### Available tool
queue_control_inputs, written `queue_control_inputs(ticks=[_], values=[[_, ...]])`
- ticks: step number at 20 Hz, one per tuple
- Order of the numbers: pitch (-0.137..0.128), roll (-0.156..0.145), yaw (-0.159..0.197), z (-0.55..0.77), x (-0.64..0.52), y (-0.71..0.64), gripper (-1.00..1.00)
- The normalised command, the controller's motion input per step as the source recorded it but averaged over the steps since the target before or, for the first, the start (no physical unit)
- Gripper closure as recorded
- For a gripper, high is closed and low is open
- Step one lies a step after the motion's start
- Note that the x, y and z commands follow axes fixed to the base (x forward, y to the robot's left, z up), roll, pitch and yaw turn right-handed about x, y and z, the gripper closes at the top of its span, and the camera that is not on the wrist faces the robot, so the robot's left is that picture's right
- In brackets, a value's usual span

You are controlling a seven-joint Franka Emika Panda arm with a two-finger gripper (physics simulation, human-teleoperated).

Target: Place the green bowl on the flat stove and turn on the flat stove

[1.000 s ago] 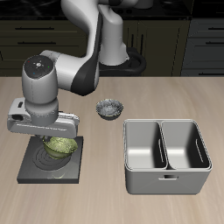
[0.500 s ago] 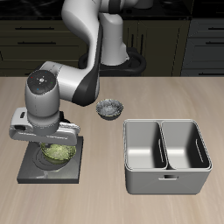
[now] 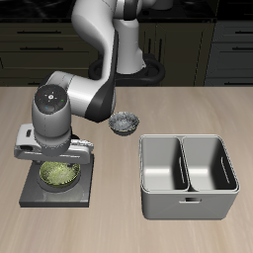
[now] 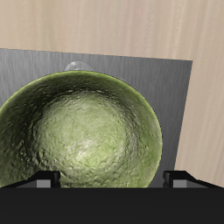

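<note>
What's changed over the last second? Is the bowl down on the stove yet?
The gripper has carried the green bowl lower and to the left, so it now sits over the middle of the flat stove rings. Whether it rests on the plate or has been released cannot be told; the fingertips still flank its rim. The grey-white bowl and metal tray have not moved.
</note>
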Motion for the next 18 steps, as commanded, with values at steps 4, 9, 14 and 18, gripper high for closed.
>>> queue_control_inputs(ticks=[4, 9, 14, 18], values=[[-0.01, -0.027, 0.018, 0.16, -0.31, 0.07, -1.0], [-0.043, -0.004, -0.012, 0.36, -0.42, 0.1, -1.0], [-0.095, 0.044, -0.005, 0.43, -0.54, 0.21, -1.0], [-0.054, 0.019, 0.005, 0.21, -0.44, 0.09, -1.0]])
